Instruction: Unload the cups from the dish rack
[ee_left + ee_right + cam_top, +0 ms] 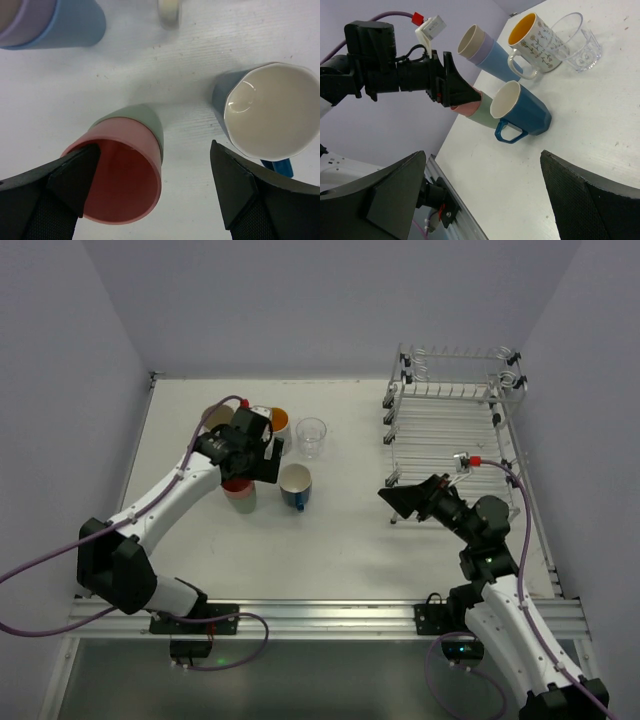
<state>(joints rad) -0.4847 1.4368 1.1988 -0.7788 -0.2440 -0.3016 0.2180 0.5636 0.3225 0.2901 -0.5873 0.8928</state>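
A pink cup [122, 180] sits nested in a green cup [145, 117] on the table. My left gripper [154, 150] hangs open right over them, its left finger [70, 175] at the pink rim and its right finger off to the side. The dark-blue mug [270, 117] stands just right of them. Behind are a lavender tumbler inside a light-blue one [490, 52], the orange-inside mug [535, 35] and the clear glass [575, 42]. The dish rack [455, 415] at the back right shows no cup. My right gripper [398, 502] is open and holds nothing, near the rack's front left corner.
The cups cluster at the table's back left [270, 450]. The rack's coiled wire holder [460, 362] runs along its far side. The metal rail [330, 615] bearing both arm bases runs along the table's near edge.
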